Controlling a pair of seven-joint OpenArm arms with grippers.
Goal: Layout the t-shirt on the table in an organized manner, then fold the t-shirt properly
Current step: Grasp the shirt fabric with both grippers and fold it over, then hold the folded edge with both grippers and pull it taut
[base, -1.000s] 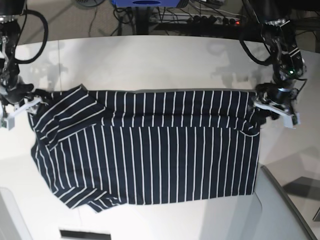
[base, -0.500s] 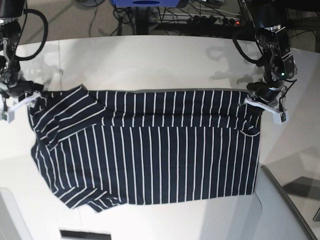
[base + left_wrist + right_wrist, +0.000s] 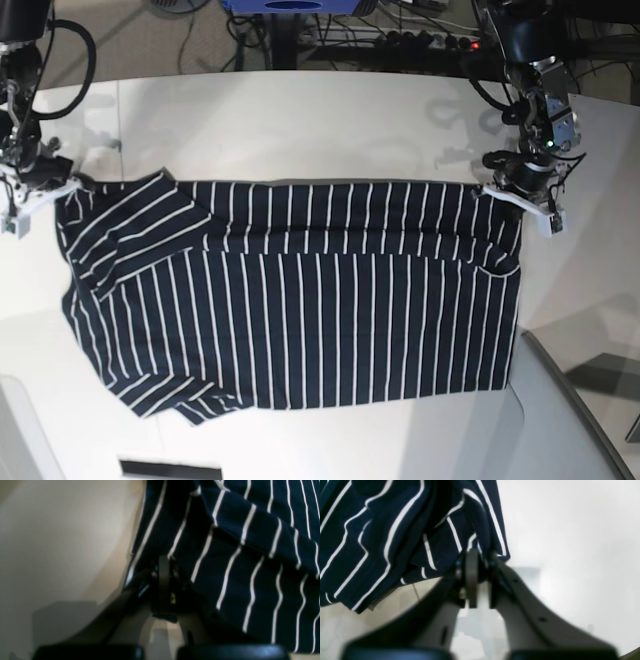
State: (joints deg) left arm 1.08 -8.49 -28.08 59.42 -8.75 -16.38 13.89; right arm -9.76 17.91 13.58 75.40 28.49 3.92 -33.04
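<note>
The dark navy t-shirt [image 3: 300, 300] with thin white stripes lies spread on the white table [image 3: 300, 120], its far edge stretched between my two grippers. My left gripper [image 3: 508, 195] is shut on the shirt's far right corner; in the left wrist view the closed fingertips [image 3: 163, 580] pinch the fabric [image 3: 237, 555]. My right gripper [image 3: 60, 192] is shut on the far left corner by the sleeve; in the right wrist view its fingertips [image 3: 472, 565] clamp the bunched cloth [image 3: 395, 530]. The near left hem is rumpled and folded over.
Cables and a power strip [image 3: 430, 40] lie on the floor behind the table. A grey ramp-like surface [image 3: 560, 410] sits at the near right. A thin seam [image 3: 118, 110] runs across the table's left part.
Both grippers have come down to the table at the shirt's far edge. The right corner has hardly changed. Both have closed on the fabric.
</note>
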